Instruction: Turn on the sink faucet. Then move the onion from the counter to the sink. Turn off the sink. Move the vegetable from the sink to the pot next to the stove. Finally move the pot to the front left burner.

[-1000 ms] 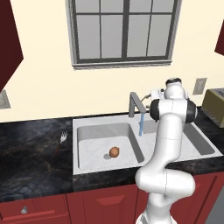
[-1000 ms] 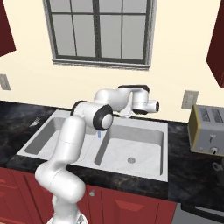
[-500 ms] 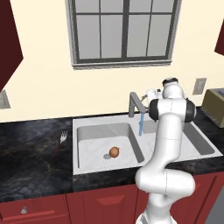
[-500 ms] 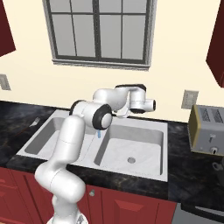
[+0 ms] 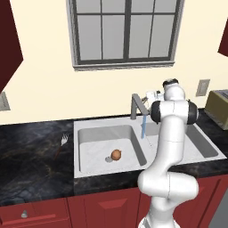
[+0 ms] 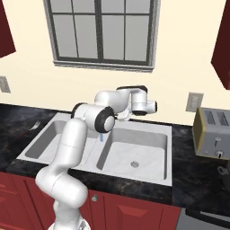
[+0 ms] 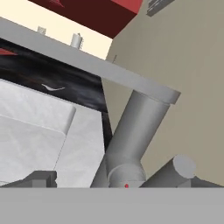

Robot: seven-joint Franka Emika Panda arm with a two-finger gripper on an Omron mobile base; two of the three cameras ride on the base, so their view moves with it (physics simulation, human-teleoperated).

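Observation:
The tan-orange onion [image 5: 116, 154] lies on the floor of the left basin of the pale sink [image 5: 93, 147], by the drain. A thin blue stream of water [image 5: 143, 127] falls from the spout of the grey sink faucet [image 5: 135, 106] onto the divider between the basins. My gripper [image 5: 150, 96] hangs just behind and right of the faucet's post, open and holding nothing. In the hand view the faucet's post [image 7: 135, 131] stands close ahead between my spread fingertips [image 7: 41, 178], with its thin lever [image 7: 175, 169] at the lower right. The stove and pot are only partly in view.
A grey toaster [image 6: 215, 132] stands on the black counter [image 5: 31, 160] right of the sink. A fork [image 5: 62, 141] lies on the counter left of the basin. The right basin [image 6: 134, 155] holds nothing. A window fills the wall behind.
My hand has edged slightly toward the faucet. The water keeps running and the onion has not moved.

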